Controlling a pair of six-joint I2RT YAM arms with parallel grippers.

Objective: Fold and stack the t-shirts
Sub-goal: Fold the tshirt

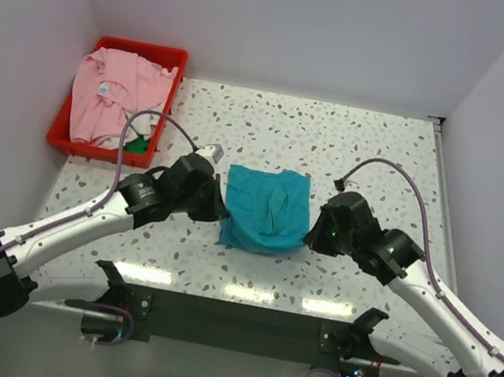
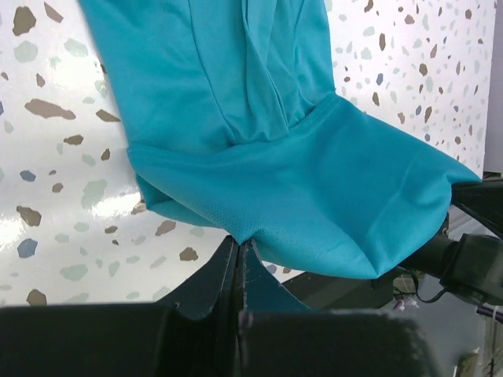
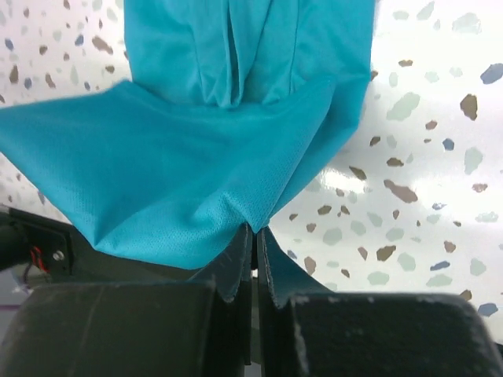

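Note:
A teal t-shirt (image 1: 268,209) lies partly folded in the middle of the table. My left gripper (image 1: 221,212) is shut on its near left corner; the left wrist view shows the cloth (image 2: 283,181) pinched at the fingertips (image 2: 240,242) and lifted. My right gripper (image 1: 310,230) is shut on its near right corner, with the cloth (image 3: 196,173) pinched between the fingertips (image 3: 254,229). The near edge hangs stretched between both grippers, a little above the table. A light pink t-shirt (image 1: 112,96) lies crumpled in the red bin.
The red plastic bin (image 1: 172,62) stands at the far left of the speckled table (image 1: 374,161). White walls close in the back and both sides. Cables loop over both arms near the shirt.

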